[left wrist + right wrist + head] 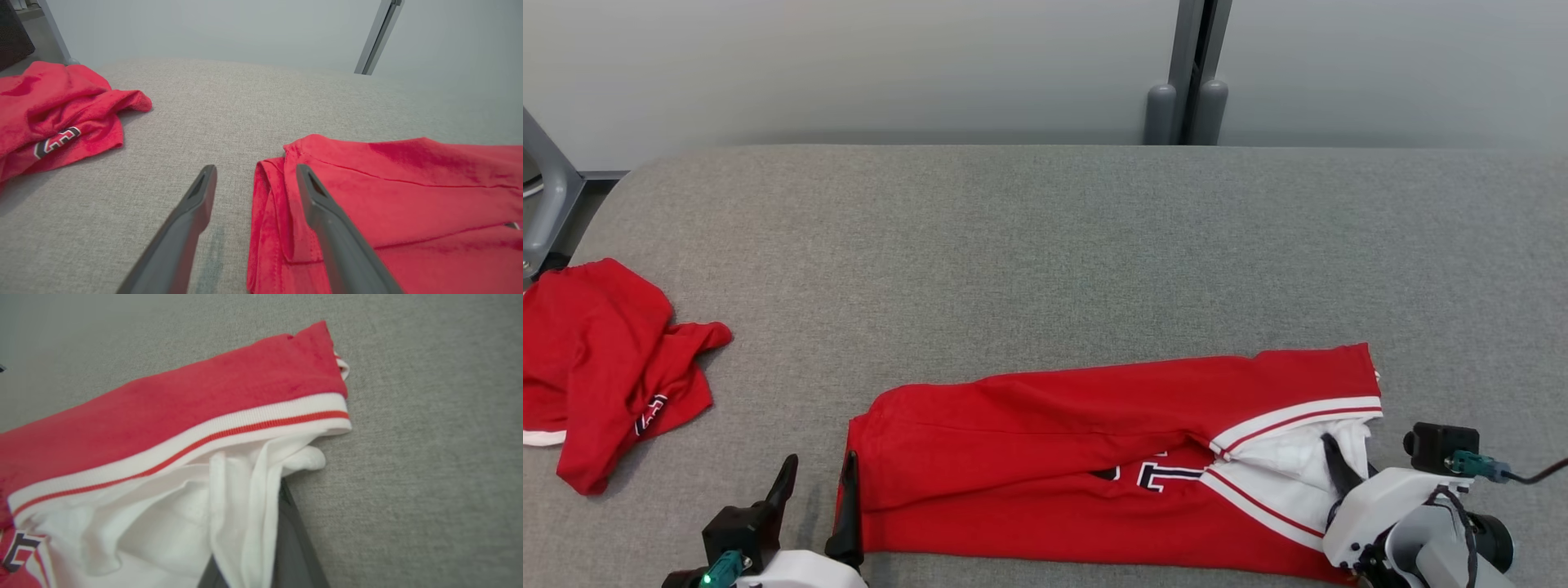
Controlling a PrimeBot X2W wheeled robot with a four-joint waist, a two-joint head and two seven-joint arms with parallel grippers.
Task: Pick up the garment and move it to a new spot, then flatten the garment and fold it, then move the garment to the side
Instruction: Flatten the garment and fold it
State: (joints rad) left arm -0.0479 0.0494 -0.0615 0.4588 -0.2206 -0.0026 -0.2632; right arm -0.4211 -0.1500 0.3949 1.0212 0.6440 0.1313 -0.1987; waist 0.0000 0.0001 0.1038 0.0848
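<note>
The garment [245, 388] hides much of the right claw [294, 539].

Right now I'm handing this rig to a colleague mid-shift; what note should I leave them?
Left tool: open, one finger over the left end of the red jersey, the other beside it, gripping nothing.
Right tool: shut on the jersey's white inner fabric at its right end.
Jersey: lies near the front edge of the grey padded table, folded lengthwise into a long strip. A crumpled red garment lies far left, apart.
Done: apparently placed, flattened, first fold.
Left: probably another fold, then move it to the side.
</note>
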